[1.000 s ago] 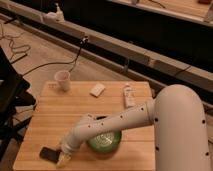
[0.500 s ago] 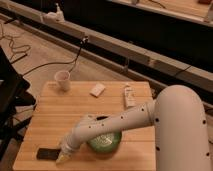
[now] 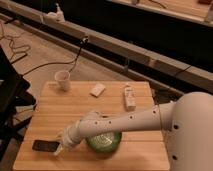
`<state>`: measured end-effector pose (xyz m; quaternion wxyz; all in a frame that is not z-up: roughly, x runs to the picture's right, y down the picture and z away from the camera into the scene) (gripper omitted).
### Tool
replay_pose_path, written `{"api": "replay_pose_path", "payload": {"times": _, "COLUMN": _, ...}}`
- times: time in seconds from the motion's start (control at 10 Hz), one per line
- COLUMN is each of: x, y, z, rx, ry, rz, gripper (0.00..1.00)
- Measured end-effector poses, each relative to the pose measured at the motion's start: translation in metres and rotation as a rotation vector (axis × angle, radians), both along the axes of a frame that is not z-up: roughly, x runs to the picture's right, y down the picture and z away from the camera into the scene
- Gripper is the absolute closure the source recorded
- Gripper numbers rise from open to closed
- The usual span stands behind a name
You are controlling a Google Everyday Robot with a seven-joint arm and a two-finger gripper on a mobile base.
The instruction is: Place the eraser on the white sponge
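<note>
The eraser [image 3: 44,145], a small flat black block, is near the front left corner of the wooden table [image 3: 75,107]. My gripper [image 3: 60,147] is at its right end, shut on it, and the eraser looks slightly raised off the wood. My white arm [image 3: 125,125] reaches in from the right across the front of the table. The white sponge [image 3: 98,89], a small off-white pad, lies at the back middle of the table, well away from the gripper.
A green bowl [image 3: 103,141] sits at the front middle, partly under my arm. A white cup [image 3: 62,80] stands at the back left. A longer white carton [image 3: 130,96] lies at the back right. Cables run over the floor behind.
The gripper has closed on the eraser's right end, and the eraser has risen a little from where it lay. The other things have not moved.
</note>
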<state>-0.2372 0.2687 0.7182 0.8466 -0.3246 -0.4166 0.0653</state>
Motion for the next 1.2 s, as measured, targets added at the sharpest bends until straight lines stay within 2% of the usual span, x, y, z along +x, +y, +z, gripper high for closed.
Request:
{"api": "replay_pose_path", "payload": {"times": 0.1, "x": 0.002, "y": -0.014, "z": -0.004, "rx": 0.011, "ry": -0.029, "rz": 0.009, "gripper": 1.0}}
{"api": "replay_pose_path", "payload": {"times": 0.3, "x": 0.008, "y": -0.034, "z": -0.003, "rx": 0.004, "ry": -0.066, "rz": -0.008, "gripper": 1.0}}
{"api": "replay_pose_path", "payload": {"times": 0.6, "x": 0.042, "y": -0.091, "z": 0.012, "rx": -0.013, "ry": -0.07, "rz": -0.018, "gripper": 1.0}}
{"api": "replay_pose_path", "payload": {"times": 0.7, "x": 0.052, "y": -0.103, "z": 0.014, "rx": -0.014, "ry": -0.07, "rz": -0.016, "gripper": 1.0}}
{"api": "replay_pose_path", "payload": {"times": 1.2, "x": 0.056, "y": -0.108, "z": 0.015, "rx": -0.015, "ry": -0.071, "rz": -0.016, "gripper": 1.0}}
